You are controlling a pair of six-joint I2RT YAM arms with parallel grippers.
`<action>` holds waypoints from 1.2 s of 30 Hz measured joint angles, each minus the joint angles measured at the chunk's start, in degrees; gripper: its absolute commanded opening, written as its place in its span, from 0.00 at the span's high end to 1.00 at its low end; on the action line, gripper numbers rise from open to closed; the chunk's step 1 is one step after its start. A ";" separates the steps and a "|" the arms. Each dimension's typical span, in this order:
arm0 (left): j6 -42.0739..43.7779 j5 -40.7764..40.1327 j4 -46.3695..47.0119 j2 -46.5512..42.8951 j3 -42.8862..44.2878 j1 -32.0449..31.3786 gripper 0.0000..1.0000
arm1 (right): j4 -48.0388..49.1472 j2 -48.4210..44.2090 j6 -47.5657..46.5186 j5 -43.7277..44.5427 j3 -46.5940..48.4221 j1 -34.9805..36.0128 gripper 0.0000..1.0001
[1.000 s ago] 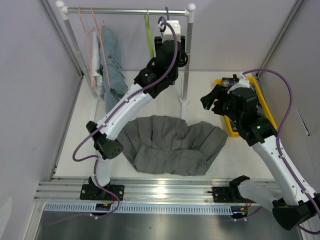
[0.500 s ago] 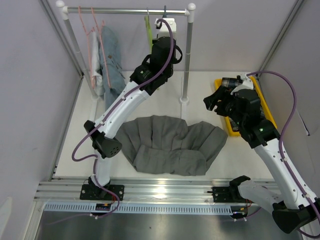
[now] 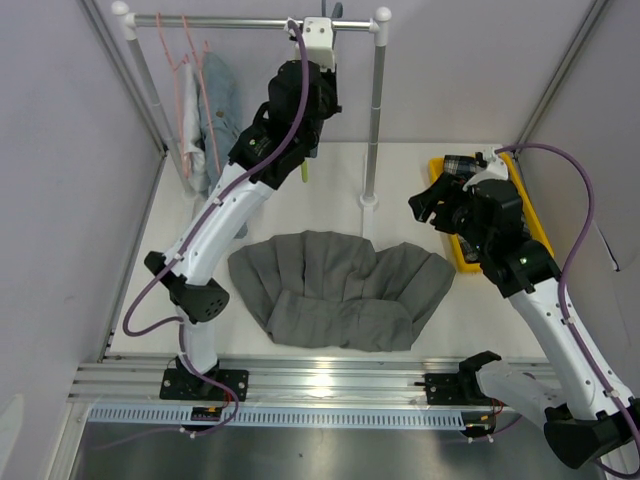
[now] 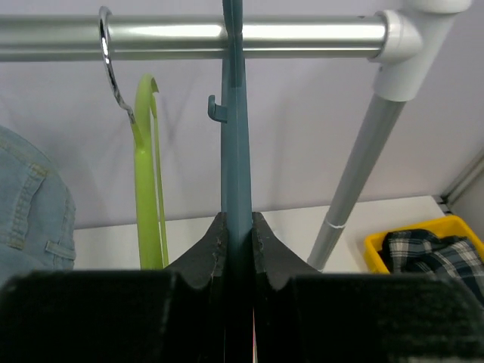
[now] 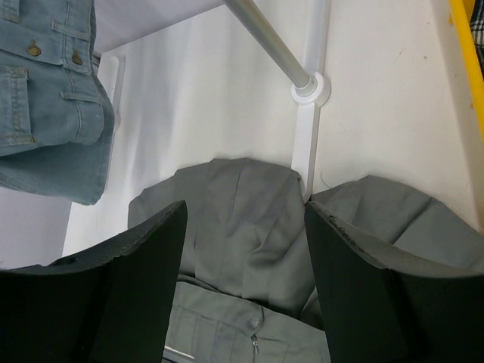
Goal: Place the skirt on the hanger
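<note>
Skirt (image 3: 340,290) flat on table (image 3: 330,200) — left gripper (image 4: 238,227) (tight) on teal hanger (image 4: 234,136)

1 grey skirt (image 3: 340,290); 1 denim garment (image 3: 220,110); 1 plaid cloth (image 4: 427,253); 1 yellow tray (image 4: 376,249); 1 rail (image 4: 302,34); 1 green hanger (image 4: 146,197); 1 teal hanger (image 4: 236,151); pink hangers (image 3: 184,100), count unclear.

Hanging denim garment (image 5: 45,83), yellow bin (image 4: 376,246) (plaid cloth (image 4: 432,255) inside)

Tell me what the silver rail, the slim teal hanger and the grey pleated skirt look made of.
The silver rail looks like polished metal: bright streaky highlights. The slim teal hanger is probably moulded plastic, matte, with a moulded notch. The grey pleated skirt is soft matte cloth, lying in folds.
</note>
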 measured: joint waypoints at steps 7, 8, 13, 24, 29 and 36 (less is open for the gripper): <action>-1.40 6.62 -2.36 -4.07 -2.75 0.46 1.00 | 0.00 -0.68 0.00 -0.48 -0.85 -0.70 0.31; -1.60 7.58 -2.91 -4.52 -2.97 0.46 1.00 | 0.02 -0.74 0.00 -0.55 -0.92 -0.76 0.31; -1.90 10.93 -3.48 -7.74 -7.26 0.46 1.00 | 0.00 -1.42 0.00 -1.01 -1.77 -1.07 0.31; -1.79 17.40 -5.27 -18.27 -22.75 0.50 1.00 | -0.50 -2.58 -0.02 -1.70 -3.85 -1.44 0.31; -1.38 22.60 -5.03 -25.88 -30.75 0.50 1.00 | -3.02 -3.08 0.00 -2.89 -4.35 -1.44 0.31; -1.14 27.80 -5.05 -36.87 -42.80 0.52 1.00 | -7.26 -3.21 0.24 -4.79 -7.02 0.00 0.33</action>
